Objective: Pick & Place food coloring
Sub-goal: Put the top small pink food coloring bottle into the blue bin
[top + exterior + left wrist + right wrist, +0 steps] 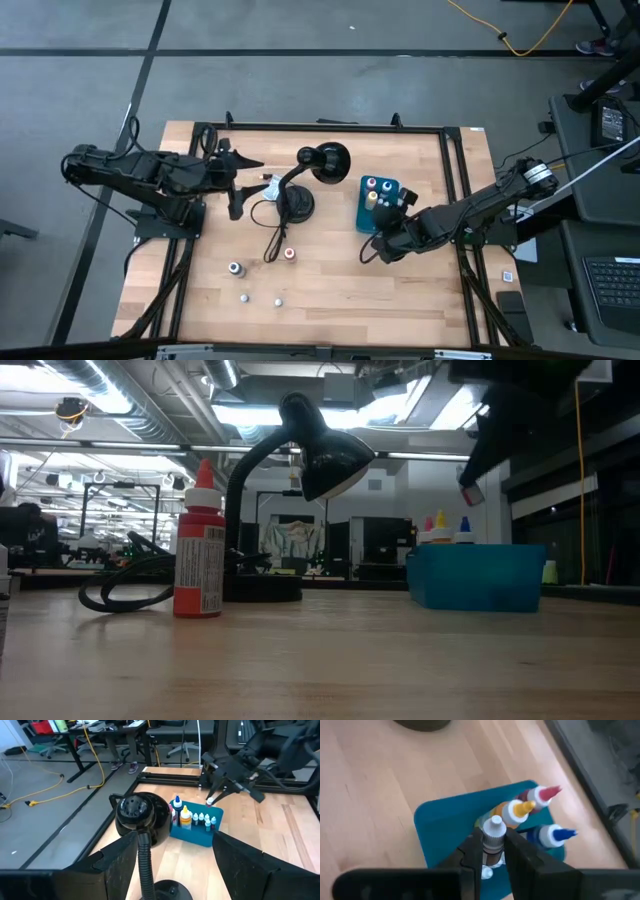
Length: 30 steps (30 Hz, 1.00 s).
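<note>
Low view: red bottle (200, 545) label prob. unreadable.

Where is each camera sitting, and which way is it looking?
High view: above the table, looking straight down; both arms show, the left gripper beside the desk lamp, the right gripper at the teal box.
Low view: at table-top height, looking level across; a red bottle stands close.
Left wrist view: on the left arm, looking past its own fingers towards the right arm.
Right wrist view: on the right arm, looking down; its fingers clamp a white-capped bottle over the box.
All four show the teal box.
</note>
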Each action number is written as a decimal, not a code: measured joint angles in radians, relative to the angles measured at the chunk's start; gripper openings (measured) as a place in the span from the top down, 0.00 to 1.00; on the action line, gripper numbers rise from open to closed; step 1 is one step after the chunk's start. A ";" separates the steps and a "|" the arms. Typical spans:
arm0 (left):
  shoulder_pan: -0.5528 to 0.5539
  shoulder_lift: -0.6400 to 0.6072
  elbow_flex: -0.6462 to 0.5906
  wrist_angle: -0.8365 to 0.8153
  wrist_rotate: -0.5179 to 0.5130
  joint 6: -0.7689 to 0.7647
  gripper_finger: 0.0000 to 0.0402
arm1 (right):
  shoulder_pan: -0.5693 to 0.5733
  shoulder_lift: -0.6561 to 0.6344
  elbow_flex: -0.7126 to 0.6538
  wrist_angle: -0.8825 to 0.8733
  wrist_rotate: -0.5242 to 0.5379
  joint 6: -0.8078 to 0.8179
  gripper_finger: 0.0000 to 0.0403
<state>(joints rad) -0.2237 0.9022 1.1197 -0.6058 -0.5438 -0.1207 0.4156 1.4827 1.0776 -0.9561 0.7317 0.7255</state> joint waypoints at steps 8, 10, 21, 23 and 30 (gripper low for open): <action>0.000 -0.002 -0.004 0.005 0.005 0.000 0.37 | -0.003 -0.075 -0.143 0.137 0.003 0.139 0.83; 0.000 -0.002 -0.004 0.005 0.011 0.000 0.37 | -0.003 -0.085 -0.168 0.146 0.007 0.170 0.83; 0.000 -0.002 -0.004 0.004 0.013 0.002 0.37 | -0.026 -0.086 -0.318 0.340 0.026 0.238 0.82; 0.000 -0.002 -0.004 0.004 0.014 0.002 0.37 | -0.038 -0.086 -0.340 0.375 0.035 0.238 0.83; 0.000 -0.002 -0.004 0.004 0.023 0.001 0.37 | -0.086 -0.086 -0.429 0.487 0.012 0.236 0.82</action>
<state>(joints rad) -0.2237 0.9001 1.1160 -0.6018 -0.5213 -0.1196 0.3292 1.3968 0.6490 -0.4696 0.7441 0.9614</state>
